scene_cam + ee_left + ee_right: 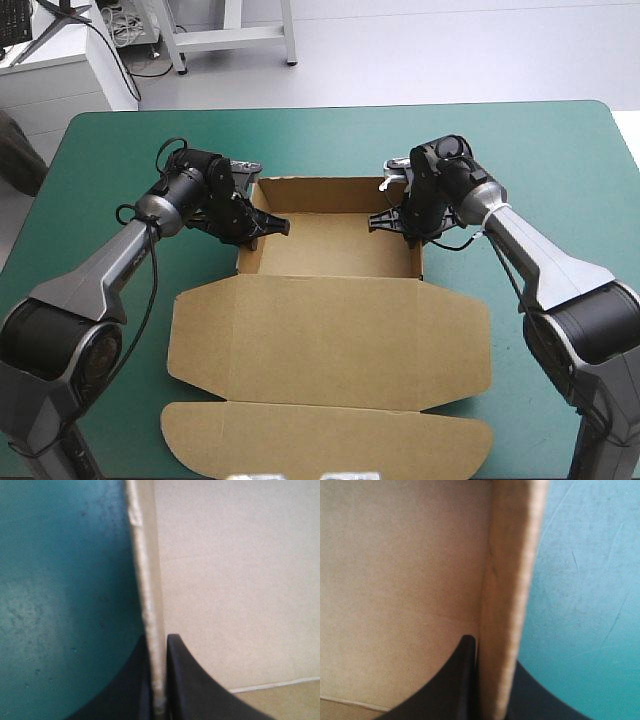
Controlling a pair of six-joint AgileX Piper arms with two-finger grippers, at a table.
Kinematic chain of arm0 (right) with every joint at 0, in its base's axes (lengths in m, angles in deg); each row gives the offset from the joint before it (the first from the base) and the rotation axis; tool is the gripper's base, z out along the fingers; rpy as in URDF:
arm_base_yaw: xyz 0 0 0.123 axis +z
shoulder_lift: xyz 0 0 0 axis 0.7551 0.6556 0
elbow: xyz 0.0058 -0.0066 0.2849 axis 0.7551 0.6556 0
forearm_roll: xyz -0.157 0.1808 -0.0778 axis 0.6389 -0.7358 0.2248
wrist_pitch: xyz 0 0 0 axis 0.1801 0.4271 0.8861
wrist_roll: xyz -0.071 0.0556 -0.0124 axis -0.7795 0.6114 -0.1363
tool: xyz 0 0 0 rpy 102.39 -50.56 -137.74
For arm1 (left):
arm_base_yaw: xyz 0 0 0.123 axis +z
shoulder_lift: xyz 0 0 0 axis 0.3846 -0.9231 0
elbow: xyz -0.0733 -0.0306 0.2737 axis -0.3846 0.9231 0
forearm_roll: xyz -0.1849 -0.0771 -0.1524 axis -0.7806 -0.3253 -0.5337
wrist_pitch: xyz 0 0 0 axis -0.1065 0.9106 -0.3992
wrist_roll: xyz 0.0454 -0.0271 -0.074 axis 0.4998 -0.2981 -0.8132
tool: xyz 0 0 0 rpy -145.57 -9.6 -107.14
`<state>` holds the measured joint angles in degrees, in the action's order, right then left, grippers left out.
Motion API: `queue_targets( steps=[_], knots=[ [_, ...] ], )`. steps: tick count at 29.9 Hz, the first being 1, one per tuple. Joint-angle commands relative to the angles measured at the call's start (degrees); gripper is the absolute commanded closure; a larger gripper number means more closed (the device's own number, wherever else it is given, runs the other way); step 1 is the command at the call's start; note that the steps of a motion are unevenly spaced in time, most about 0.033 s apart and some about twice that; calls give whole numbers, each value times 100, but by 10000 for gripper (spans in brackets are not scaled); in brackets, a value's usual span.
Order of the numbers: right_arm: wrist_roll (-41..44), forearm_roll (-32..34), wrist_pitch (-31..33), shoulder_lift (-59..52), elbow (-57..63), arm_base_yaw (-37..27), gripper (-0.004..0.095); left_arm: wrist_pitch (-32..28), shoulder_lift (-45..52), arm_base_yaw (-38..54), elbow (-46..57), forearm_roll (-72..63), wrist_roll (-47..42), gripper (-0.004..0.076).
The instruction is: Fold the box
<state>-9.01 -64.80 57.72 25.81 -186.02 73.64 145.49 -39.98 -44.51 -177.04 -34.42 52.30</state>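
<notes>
**Item.** The box [330, 320] is lying on the teal-green cover [540, 160] as an open tray. Its rear and side walls are standing up between the two grippers. The lid panel [330, 345] and the tuck flap [320, 435] are lying flat on the near side of both.

**Holds.** The left gripper [268, 226] is pinching the left wall [150, 580]. One black finger [195, 685] is sitting inside the tray and the other outside over the cover, with only the board parting them. The right gripper [386, 221] is loosening its hold around the right wall [510, 580], and that wall is standing upright between its fingers.

**Handling, as judged.** The board is looking light and stiff, likely bending only along its scored creases. The walls are appearing thicker than a single sheet, so they should bear a firm pinch. An untucked wall may be inclined to spring back if let go. The surface is looking smooth, so a shallow pinch is risking slip and a hard squeeze is risking a dent.

**Where to grip.** The walls' top edges, where both grippers are now sitting, are judged sound holds. For lid work, the free edge near its corners is looking best.
</notes>
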Motion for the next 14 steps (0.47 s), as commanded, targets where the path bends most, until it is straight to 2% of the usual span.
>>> queue_targets(
  steps=[1, 4, 7, 10, 12, 14],
  knots=[
    [-255, 216, 206, -321, -151, -23, 673, -285, 209, -22, -157, 168, 415, 685],
    [-201, 240, 206, -321, -218, -23, 460, -167, 209, -22, -157, 168, 617, 582],
    [-187, 351, 220, -321, -323, -23, 344, -166, 209, -22, -173, 168, 795, 435],
    [100, 363, 220, -321, -390, -23, 315, -139, 209, -22, -258, 168, 802, 307],
    [171, 298, 220, -321, -395, -23, 315, -140, 209, -22, -344, 168, 802, 256],
    [171, 217, 220, -321, -405, -23, 315, -96, 209, -22, -460, 168, 806, 247]
  ],
)
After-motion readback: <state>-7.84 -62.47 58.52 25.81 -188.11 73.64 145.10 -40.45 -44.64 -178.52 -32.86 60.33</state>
